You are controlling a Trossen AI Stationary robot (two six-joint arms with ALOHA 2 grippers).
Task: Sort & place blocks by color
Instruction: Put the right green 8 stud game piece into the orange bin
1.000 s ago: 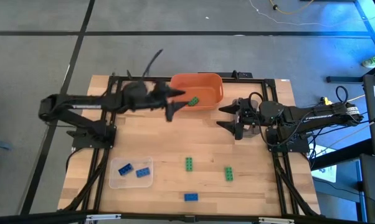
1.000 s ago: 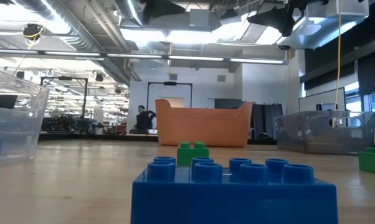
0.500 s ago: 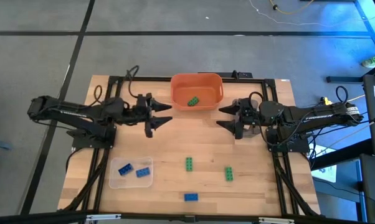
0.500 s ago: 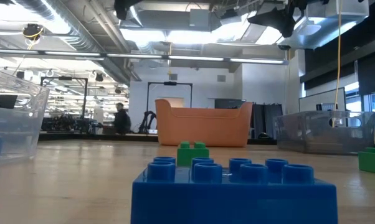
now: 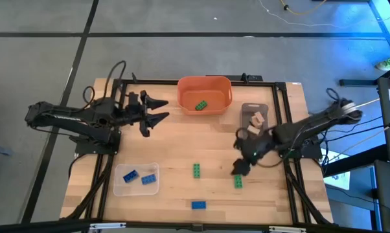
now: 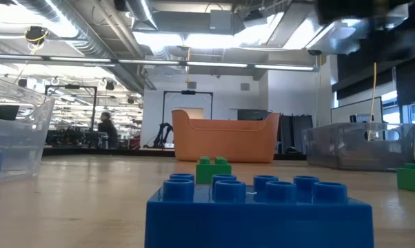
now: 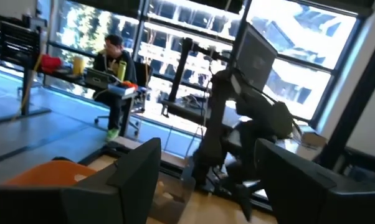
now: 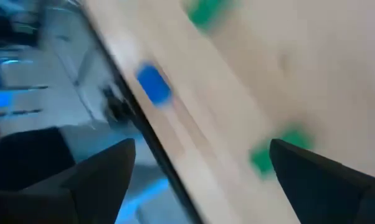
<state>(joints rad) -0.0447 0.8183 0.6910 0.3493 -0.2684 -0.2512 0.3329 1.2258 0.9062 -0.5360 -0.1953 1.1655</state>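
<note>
We've got the right gripper (image 5: 237,167) over the green block (image 5: 238,182) at 5 o'clock on the worktop (image 5: 182,142), fingers spread, empty. Left gripper (image 5: 157,110) waits at 10 o'clock, fingers spread, empty too.

Bowl (image 5: 205,86) at the bench's (image 5: 182,149) far edge, centre, one block (image 5: 201,105) inside. Right of it, a tray (image 5: 254,110) holding a few blocks (image 5: 257,119). Near the front left corner, a clear tray (image 5: 137,188) with two blocks (image 5: 138,177) in it. Loose on the bench: one block (image 5: 197,170) mid-front, another block (image 5: 238,181) to its right, a third block (image 5: 198,205) by the front edge. Left gripper (image 5: 157,109) left of the bowl; right gripper (image 5: 237,156) above the right loose block.
</note>
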